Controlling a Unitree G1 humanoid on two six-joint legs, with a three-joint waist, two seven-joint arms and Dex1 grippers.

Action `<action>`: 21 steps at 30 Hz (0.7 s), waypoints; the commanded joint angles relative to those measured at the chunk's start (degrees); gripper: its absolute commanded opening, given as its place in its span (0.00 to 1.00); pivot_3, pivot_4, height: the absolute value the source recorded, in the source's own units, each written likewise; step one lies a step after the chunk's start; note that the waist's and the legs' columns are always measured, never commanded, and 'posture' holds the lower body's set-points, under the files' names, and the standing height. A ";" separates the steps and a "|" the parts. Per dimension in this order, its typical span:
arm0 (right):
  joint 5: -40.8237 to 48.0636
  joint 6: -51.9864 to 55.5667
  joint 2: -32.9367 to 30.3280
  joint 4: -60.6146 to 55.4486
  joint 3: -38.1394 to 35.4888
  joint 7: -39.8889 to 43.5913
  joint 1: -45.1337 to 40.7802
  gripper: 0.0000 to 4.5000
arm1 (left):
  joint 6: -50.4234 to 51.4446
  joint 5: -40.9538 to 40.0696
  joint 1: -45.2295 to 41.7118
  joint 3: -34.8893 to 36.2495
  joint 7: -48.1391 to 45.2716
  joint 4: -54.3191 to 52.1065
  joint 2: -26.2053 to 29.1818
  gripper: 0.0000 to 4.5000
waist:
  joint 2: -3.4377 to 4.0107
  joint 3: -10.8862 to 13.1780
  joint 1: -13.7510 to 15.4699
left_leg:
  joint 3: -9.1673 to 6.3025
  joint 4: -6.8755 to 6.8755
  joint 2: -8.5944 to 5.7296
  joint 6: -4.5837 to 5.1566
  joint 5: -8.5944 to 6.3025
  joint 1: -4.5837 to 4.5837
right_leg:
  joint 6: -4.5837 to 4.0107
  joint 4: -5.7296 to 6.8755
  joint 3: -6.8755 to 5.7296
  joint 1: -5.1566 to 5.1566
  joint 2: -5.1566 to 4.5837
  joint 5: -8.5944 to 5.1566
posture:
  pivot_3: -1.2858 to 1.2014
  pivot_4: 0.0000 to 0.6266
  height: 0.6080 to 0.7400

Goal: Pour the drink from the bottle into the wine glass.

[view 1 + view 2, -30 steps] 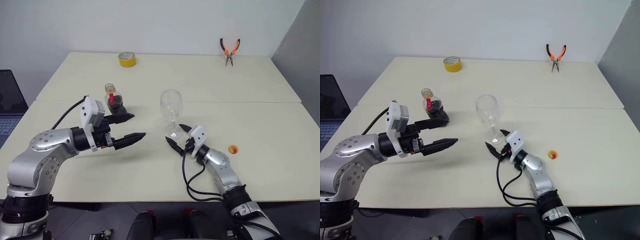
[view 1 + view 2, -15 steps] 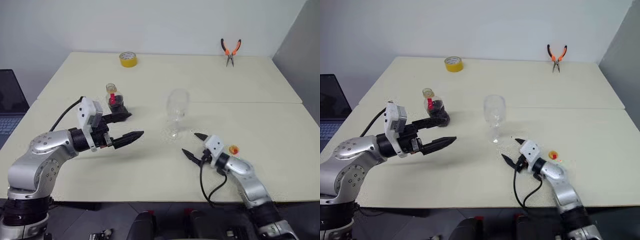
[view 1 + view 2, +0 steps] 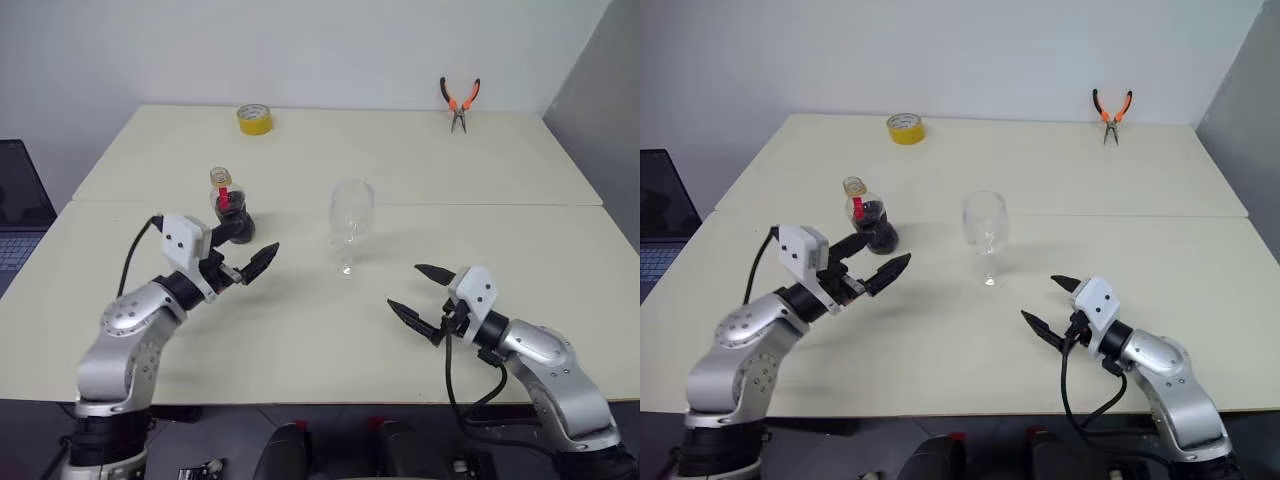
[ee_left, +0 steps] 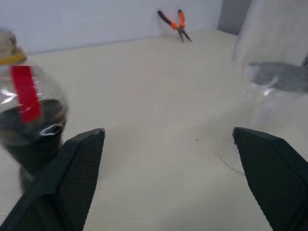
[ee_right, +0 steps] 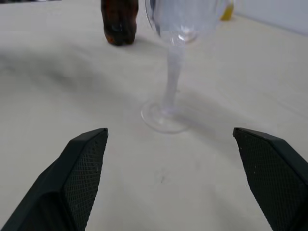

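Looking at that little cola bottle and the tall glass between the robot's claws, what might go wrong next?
1. The clear stemmed wine glass stands empty on a narrow foot; a nudge from the open right gripper could topple it.
2. The small clear plastic bottle of dark drink has a rounded body, so the open left gripper close beside it might push it over.

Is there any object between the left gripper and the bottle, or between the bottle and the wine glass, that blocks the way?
Nothing visible does. The left gripper, open, is just short of the bottle, with only bare table between them. The stretch of table from the bottle to the wine glass is bare too. The tape roll and pliers lie far behind.
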 commanded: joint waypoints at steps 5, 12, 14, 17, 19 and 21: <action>7.33 6.42 -3.04 -8.17 -2.68 0.35 -1.42 0.99 | -9.37 13.22 0.36 1.11 17.62 3.38 -7.22 1.00 | -0.07 -0.03 0.22 | -0.06 0.00 0.00 0.01 0.00 0.00 | 0.00 0.01 -0.06 0.02 0.02 0.00 | 0.52 0.24 1.00; 9.70 9.48 -3.02 -9.59 -1.88 -0.47 -4.59 0.99 | -9.03 15.31 -5.59 -0.39 19.65 10.21 -7.16 1.00 | -0.07 -0.03 0.77 | -0.03 0.01 -0.03 0.00 0.00 -0.02 | 0.00 -0.02 -0.07 0.02 0.03 0.00 | 0.52 0.24 1.00; 9.77 9.77 -2.89 -9.88 -1.68 -0.73 -5.29 0.99 | -8.50 15.07 -7.33 -0.43 19.52 12.11 -7.05 1.00 | -0.07 -0.03 0.90 | -0.02 0.01 -0.03 0.00 0.00 -0.03 | 0.00 -0.04 -0.06 0.01 0.03 0.00 | 0.52 0.24 1.00; 10.43 10.58 -2.53 -10.61 -1.80 -1.38 -6.45 0.99 | -8.12 14.22 -9.95 -0.23 19.38 15.47 -7.15 1.00 | -0.07 -0.03 1.01 | -0.04 0.02 -0.02 0.00 0.00 -0.03 | 0.00 -0.01 -0.09 0.00 0.03 0.00 | 0.52 0.24 1.00; 10.95 10.84 -2.18 -11.03 -2.21 -1.99 -7.29 0.99 | -8.48 14.34 -11.58 -0.55 18.76 17.98 -6.73 1.00 | -0.07 -0.03 1.03 | -0.05 0.03 -0.02 0.00 0.00 -0.03 | 0.00 0.01 -0.10 0.00 0.03 0.00 | 0.52 0.24 1.00; 11.83 11.05 -2.18 -11.60 -2.78 -2.43 -8.21 0.99 | -9.38 14.90 -14.15 -1.24 17.66 21.77 -5.99 1.00 | -0.07 -0.03 1.06 | -0.07 0.02 -0.01 0.00 0.00 -0.03 | 0.00 0.01 -0.13 0.00 0.04 0.00 | 0.52 0.24 1.00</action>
